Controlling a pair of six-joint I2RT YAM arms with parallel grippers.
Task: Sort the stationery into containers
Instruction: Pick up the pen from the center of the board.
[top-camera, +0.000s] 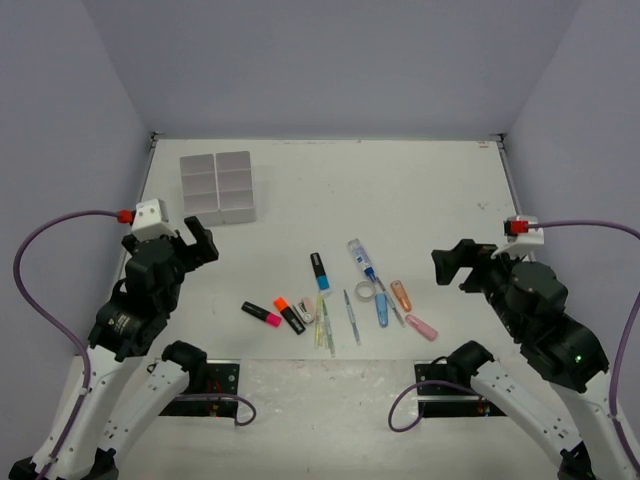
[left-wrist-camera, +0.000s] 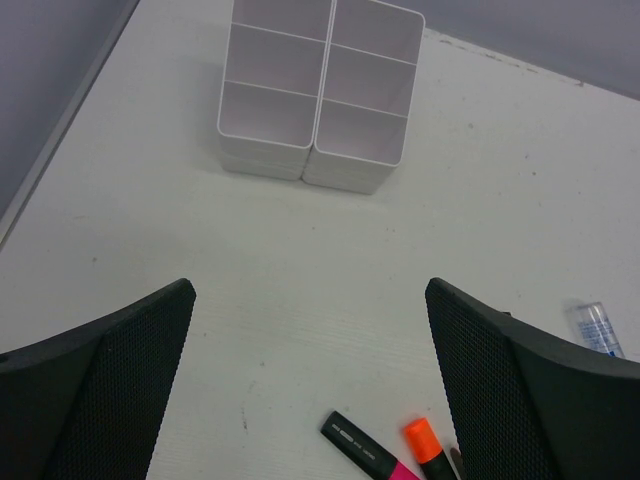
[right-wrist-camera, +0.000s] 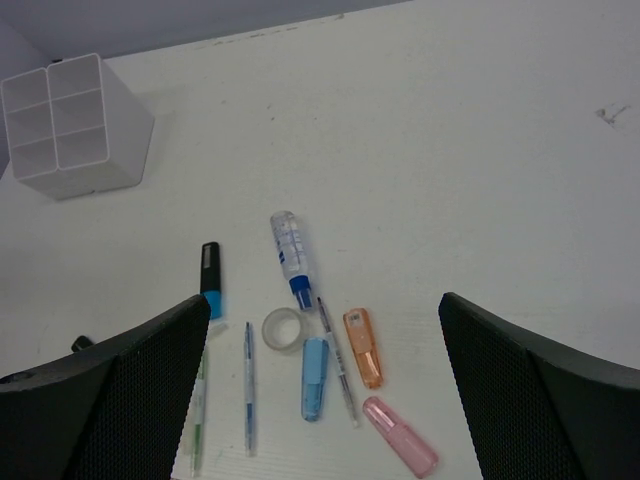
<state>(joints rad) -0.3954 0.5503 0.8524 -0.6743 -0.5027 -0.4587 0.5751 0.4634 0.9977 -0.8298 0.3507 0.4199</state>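
Note:
The white six-compartment tray (top-camera: 218, 186) stands at the back left; it also shows in the left wrist view (left-wrist-camera: 315, 90) and the right wrist view (right-wrist-camera: 72, 125). The stationery lies at front centre: pink highlighter (top-camera: 260, 313), orange highlighter (top-camera: 289, 314), blue highlighter (top-camera: 319, 270), blue-capped tube (top-camera: 361, 259), tape ring (top-camera: 364, 291), thin pens (top-camera: 351, 316), blue eraser (top-camera: 381, 308), orange eraser (top-camera: 401, 295), pink eraser (top-camera: 421, 327). My left gripper (top-camera: 200, 243) is open, empty, left of the items. My right gripper (top-camera: 452, 263) is open, empty, right of them.
The white table (top-camera: 400, 190) is enclosed by grey walls on three sides. The arm bases and purple cables sit at the near edge. In the right wrist view the tube (right-wrist-camera: 290, 256), tape ring (right-wrist-camera: 283, 329) and erasers lie between my fingers.

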